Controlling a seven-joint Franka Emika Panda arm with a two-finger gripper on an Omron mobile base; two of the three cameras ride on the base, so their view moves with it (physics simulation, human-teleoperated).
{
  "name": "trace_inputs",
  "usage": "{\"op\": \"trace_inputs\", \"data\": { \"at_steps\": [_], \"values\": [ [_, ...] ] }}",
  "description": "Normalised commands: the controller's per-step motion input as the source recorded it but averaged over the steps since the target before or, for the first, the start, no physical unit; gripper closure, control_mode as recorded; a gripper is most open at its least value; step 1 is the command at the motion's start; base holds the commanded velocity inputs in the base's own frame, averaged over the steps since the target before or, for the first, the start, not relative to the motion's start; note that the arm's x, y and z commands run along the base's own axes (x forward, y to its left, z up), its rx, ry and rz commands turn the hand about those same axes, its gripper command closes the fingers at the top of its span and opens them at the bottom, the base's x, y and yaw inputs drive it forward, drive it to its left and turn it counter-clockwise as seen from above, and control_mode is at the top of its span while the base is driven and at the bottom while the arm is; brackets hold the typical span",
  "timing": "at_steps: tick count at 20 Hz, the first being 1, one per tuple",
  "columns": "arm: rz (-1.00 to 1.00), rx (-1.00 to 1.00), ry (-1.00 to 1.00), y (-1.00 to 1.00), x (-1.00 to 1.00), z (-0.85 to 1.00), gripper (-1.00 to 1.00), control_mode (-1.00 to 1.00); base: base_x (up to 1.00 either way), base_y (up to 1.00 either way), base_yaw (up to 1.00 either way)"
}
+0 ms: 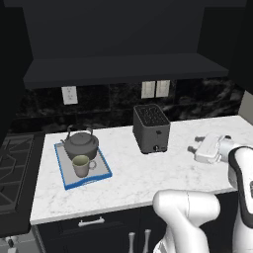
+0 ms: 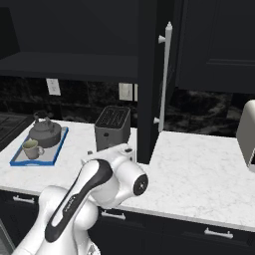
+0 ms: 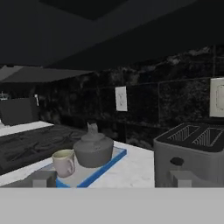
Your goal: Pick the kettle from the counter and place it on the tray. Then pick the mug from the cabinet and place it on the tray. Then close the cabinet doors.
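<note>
With the kettle (image 1: 81, 144) and mug (image 1: 81, 165) on the tray (image 1: 65, 180), we judge door-closing next: our empty, wide-open end effector (image 1: 193, 145) must reach the door (image 2: 147, 79).

Matt dark metal kettle (image 1: 81, 143), glazed ceramic mug (image 1: 81, 165), veined marble-look counter (image 1: 148, 170)

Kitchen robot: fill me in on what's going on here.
The kettle and the mug both sit on the tray at the left end of the counter, the mug in front of the kettle. The gripper is open and empty, hanging over the counter right of the toaster. One cabinet door stands open, seen edge-on in the right base view, so closing the doors is what remains.
</note>
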Motion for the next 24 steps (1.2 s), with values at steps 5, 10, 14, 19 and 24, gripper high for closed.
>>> {"op": "trace_inputs", "data": {
  "at_steps": [5,10,14,19,24],
  "values": [
    [0.0,0.0,-0.22,-0.62,-0.15,0.48,-1.0,-1.0,0.0,0.0,0.0],
    [0.0,0.02,-0.1,-0.64,-0.15,0.43,-1.0,-1.0,0.0,0.0,0.0],
    [-0.06,0.02,-0.01,-0.63,-0.08,0.29,-1.0,-1.0,0.0,0.0,0.0],
    [-0.11,0.04,-0.06,-0.5,-0.13,-0.22,-1.0,-1.0,0.0,0.0,0.0],
    [-0.08,0.14,-0.16,-0.58,-0.06,-0.15,-1.0,-1.0,0.0,0.0,0.0]
  ]
}}
